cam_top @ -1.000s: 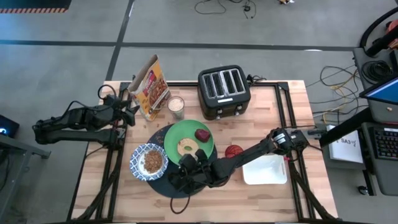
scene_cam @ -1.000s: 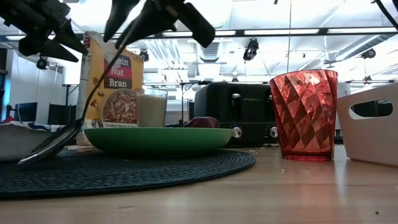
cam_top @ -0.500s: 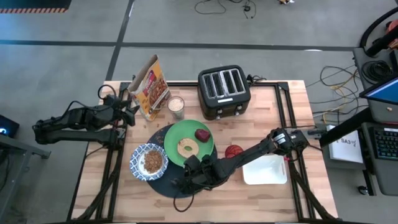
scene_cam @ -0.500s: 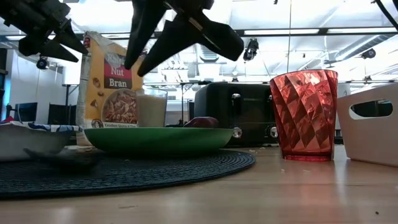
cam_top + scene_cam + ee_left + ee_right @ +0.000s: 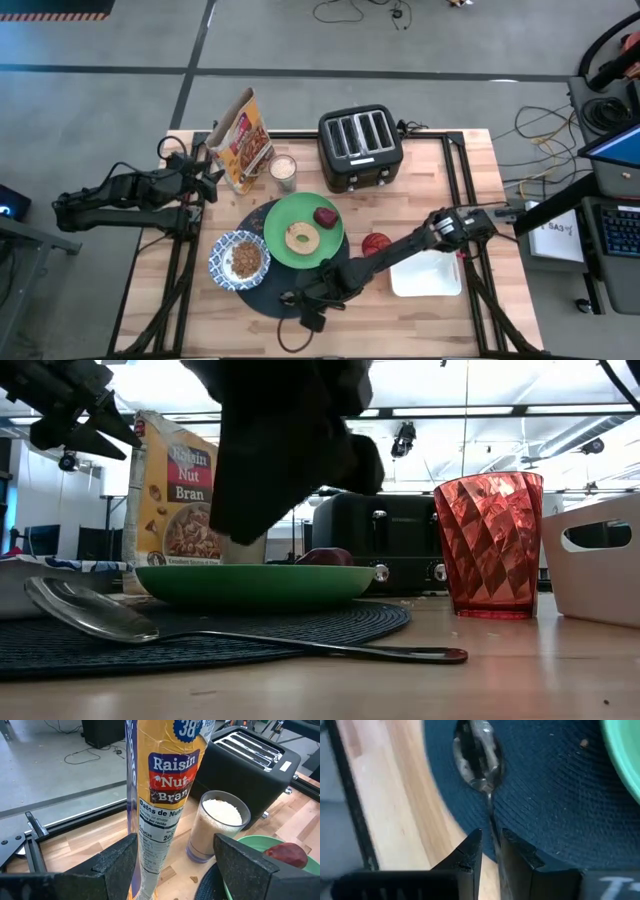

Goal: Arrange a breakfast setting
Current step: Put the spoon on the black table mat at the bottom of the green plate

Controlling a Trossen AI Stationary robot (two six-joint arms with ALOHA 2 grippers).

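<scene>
**My bench sits in a robotics lab**

I work at a wooden table on a metal frame over grey concrete floor. Loose cables trail beside it, a laptop stands nearby, and ceiling strip lights run overhead.

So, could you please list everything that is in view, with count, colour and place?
mat: 1, dark, round, centre
plate: 1, green, on mat
bagel: 1, tan, on plate
fruit: 1, dark red, on plate
bowl: 1, blue-white, mat's left edge
spoon: 1, metal, across mat's edge
cup: 1, red, right of plate
bin: 1, white, right of cup
toaster: 1, black, behind plate
glass: 1, white-filled, left of toaster
box: 1, yellow, left of glass
left pincer: 1, dark, open at box
right pincer: 1, dark, above spoon handle
</scene>
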